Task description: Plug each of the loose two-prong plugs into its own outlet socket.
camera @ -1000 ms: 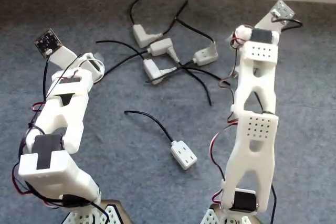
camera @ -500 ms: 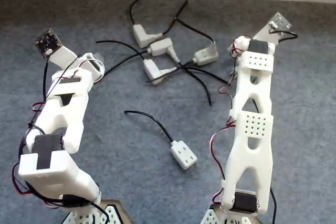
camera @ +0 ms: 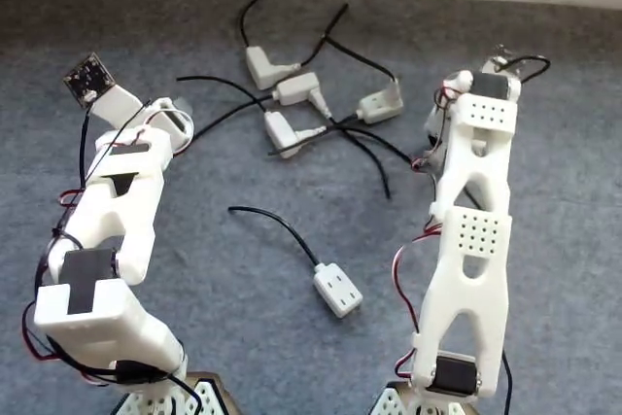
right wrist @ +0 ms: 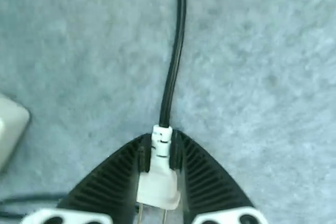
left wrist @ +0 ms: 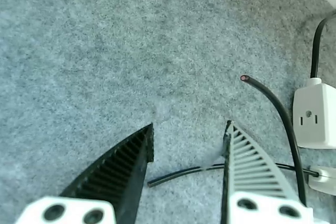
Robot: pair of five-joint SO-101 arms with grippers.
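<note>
Pinching a white plug (right wrist: 157,182) by its body, my right gripper (right wrist: 158,141) has its fingers closed on it above the carpet (right wrist: 273,51), black cord (right wrist: 176,51) trailing away. I judge the job nearly done: only this plug is unplugged, and a socket (camera: 338,290) lies free. My left gripper (left wrist: 189,129) gapes wide, empty.

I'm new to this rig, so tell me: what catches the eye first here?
The right tool is clamped on a white two-prong plug, its black cord trailing away over the grey carpet. A tangle of white plugs and sockets lies at the far middle, with a lone outlet socket nearer, at mid-table.
</note>
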